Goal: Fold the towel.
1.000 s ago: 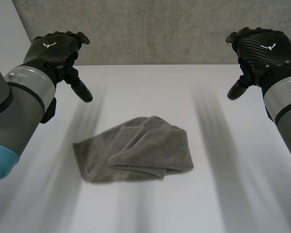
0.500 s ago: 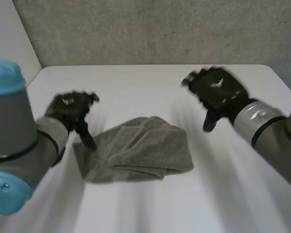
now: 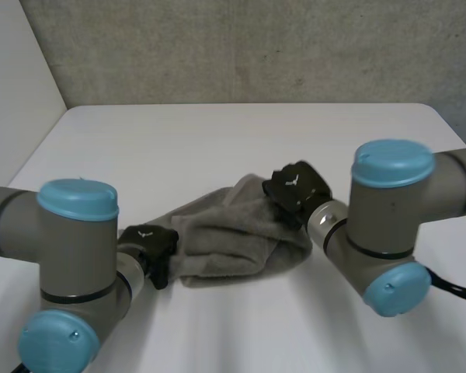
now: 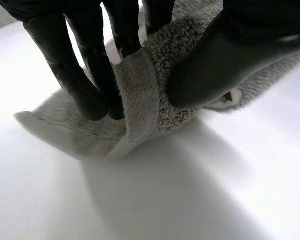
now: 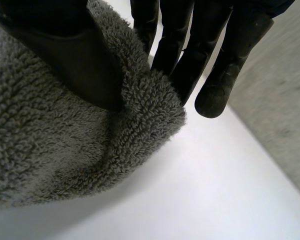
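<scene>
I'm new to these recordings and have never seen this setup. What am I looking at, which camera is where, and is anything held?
This is a two-armed robot at a white table; each grey arm ends in a black hand. The wide picture comes from a camera behind and between the arms, looking down. On the table lies a crumpled grey towel. The left hand is at its near left end, the right hand at its far right end. The other two pictures come from cameras on the wrists, looking along each palm. In the left wrist view the fingers and thumb pinch a hemmed edge of the towel; in the right wrist view the thumb and fingers pinch a thick fold of it.
</scene>
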{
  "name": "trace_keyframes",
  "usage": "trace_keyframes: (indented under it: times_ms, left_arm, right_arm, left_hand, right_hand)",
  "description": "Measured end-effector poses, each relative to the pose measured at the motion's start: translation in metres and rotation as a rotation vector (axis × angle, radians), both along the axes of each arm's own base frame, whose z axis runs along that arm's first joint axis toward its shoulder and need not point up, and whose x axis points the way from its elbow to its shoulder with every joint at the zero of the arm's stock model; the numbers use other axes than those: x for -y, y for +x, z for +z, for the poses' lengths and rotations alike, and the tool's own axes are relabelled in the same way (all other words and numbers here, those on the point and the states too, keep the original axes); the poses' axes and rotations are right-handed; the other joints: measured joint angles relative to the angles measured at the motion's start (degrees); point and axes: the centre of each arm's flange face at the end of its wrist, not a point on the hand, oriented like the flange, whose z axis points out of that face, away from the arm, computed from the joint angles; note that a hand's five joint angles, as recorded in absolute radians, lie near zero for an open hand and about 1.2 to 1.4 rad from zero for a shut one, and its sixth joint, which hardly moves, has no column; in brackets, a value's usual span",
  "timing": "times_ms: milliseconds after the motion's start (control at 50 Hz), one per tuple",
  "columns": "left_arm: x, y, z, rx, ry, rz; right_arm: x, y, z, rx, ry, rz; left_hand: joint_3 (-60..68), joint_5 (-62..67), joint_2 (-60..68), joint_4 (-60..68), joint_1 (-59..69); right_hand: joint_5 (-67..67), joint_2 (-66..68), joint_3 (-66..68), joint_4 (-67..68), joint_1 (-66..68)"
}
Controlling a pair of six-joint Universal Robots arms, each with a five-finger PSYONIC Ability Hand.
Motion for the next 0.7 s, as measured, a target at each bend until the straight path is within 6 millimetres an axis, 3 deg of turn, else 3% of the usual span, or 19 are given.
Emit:
trace_keyframes:
  times_ms: [100, 200, 360, 500, 600, 700]
  left_arm:
    - [-0.001, 0.008, 0.035, -0.058, -0.093, 0.020]
    - [0.002, 0.025, 0.064, -0.113, -0.192, 0.072]
    - [0.001, 0.046, 0.079, -0.156, -0.259, 0.110]
    - [0.008, 0.043, 0.095, -0.209, -0.313, 0.062]
    - [0.039, 0.033, 0.135, -0.292, -0.491, 0.043]
    - [0.069, 0.023, 0.206, -0.429, -0.792, 0.038]
  right_arm:
    - [-0.015, -0.012, 0.035, 0.036, -0.054, 0.008]
    - [-0.021, -0.033, 0.048, -0.002, -0.080, -0.013]
    - [-0.015, -0.066, 0.055, -0.097, -0.085, -0.072]
    - [-0.014, -0.064, 0.079, -0.096, -0.120, -0.032]
    - [0.013, -0.048, 0.131, 0.116, -0.362, -0.049]
    - [0.024, -0.042, 0.212, 0.480, -0.700, -0.069]
  left_hand:
    - [0.09, 0.10, 0.00, 0.00, 0.00]
    - [0.17, 0.11, 0.00, 0.01, 0.00]
    - [0.24, 0.23, 0.12, 0.02, 0.00]
    - [0.25, 0.23, 0.13, 0.04, 0.00]
    - [0.27, 0.23, 0.13, 0.05, 0.00]
    - [0.35, 0.23, 0.13, 0.05, 0.00]
  right_hand:
    - [0.00, 0.15, 0.49, 0.00, 0.00]
    - [0.00, 0.16, 0.65, 0.00, 0.00]
    - [1.44, 1.77, 0.64, 0.20, 1.36]
    - [1.44, 1.77, 0.64, 0.34, 1.37]
    - [1.44, 1.77, 0.64, 0.34, 1.55]
    - [1.44, 2.43, 0.64, 0.34, 1.63]
